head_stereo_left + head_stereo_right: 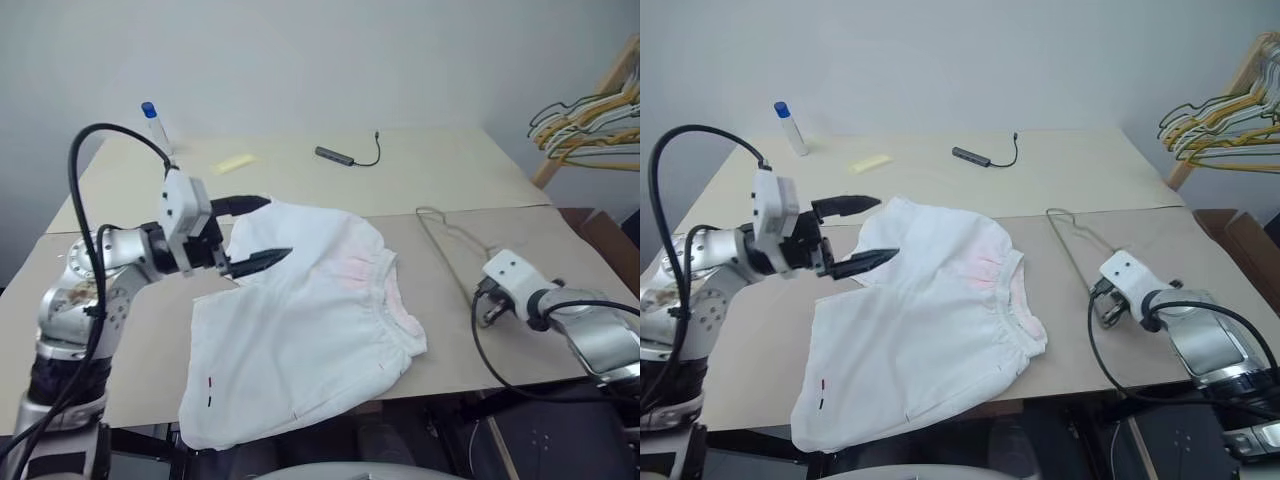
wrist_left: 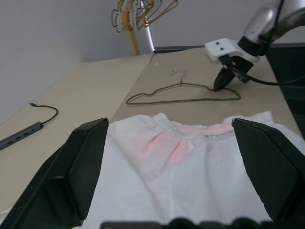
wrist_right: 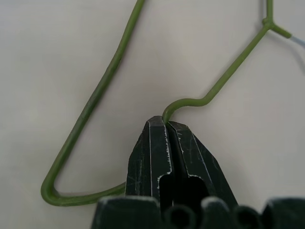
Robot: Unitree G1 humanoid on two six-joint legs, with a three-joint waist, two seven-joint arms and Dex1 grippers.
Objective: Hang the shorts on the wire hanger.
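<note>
One pair of soft white shorts [image 1: 300, 330], gathered pink-tinted waistband, lies flat on the matte beige desk [image 1: 450, 170]. One thin olive wire hanger [image 3: 95, 95] lies beside it; the right wrist view shows the right pincer [image 3: 167, 124] clamped on its wire. Left pincer [image 1: 262, 232] gapes wide over the shorts

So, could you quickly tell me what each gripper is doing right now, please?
Left gripper: open, above the shorts.
Right gripper: shut on the wire hanger.

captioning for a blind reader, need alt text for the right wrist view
The right claw is shut on the wire hanger, pinching the thin green wire at a bend, on the beige tabletop.
</note>
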